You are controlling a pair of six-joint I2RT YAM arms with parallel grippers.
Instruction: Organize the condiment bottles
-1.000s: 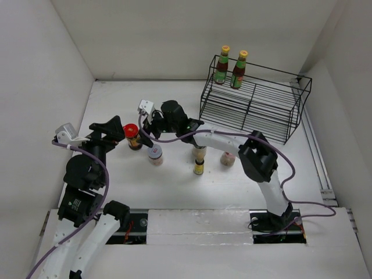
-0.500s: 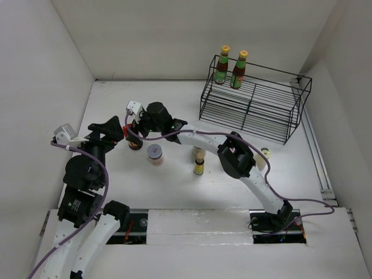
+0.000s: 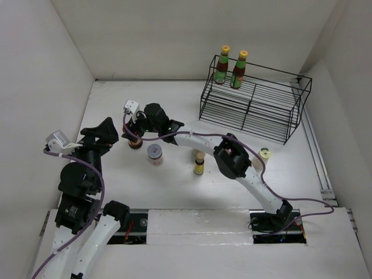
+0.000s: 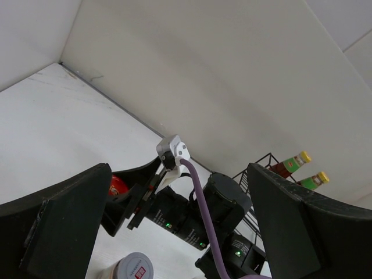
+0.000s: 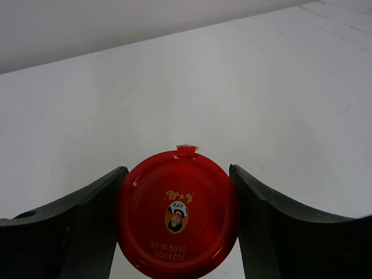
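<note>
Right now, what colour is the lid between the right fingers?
Red. The lid shows best in the right wrist view.

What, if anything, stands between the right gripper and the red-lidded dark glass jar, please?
Nothing visible does. The red-lidded dark glass jar sits inside the right gripper, with its black fingers against either side of the lid.

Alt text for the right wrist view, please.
A red jar lid seen from above sits between the two black fingers of the right gripper, which press against its sides. A white table stretches beyond it to a white wall.
</note>
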